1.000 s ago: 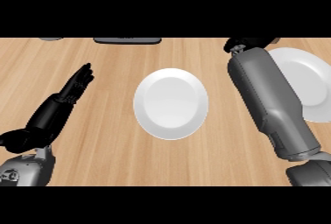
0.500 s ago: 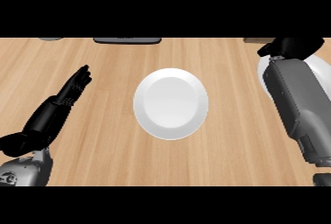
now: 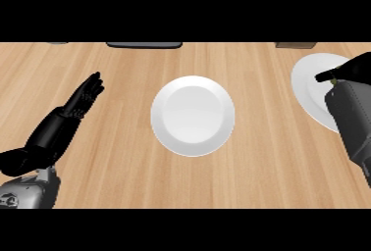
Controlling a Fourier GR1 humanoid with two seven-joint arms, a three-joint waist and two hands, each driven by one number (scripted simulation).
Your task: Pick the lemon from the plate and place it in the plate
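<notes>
A single head view looks steeply down from close above the wooden counter (image 3: 261, 171), centred on a white plate (image 3: 192, 115), with the left forearm (image 3: 30, 190) and right forearm (image 3: 352, 120) entering from its lower corners.

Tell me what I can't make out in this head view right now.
Lemon: not plainly visible in the head view; the right hand and its forearm cover part of the right plate, where it may be.
Right hand: cut by the picture's right edge, so what it holds is hidden.
Dark item at the top edge: cut off, unidentifiable.
</notes>
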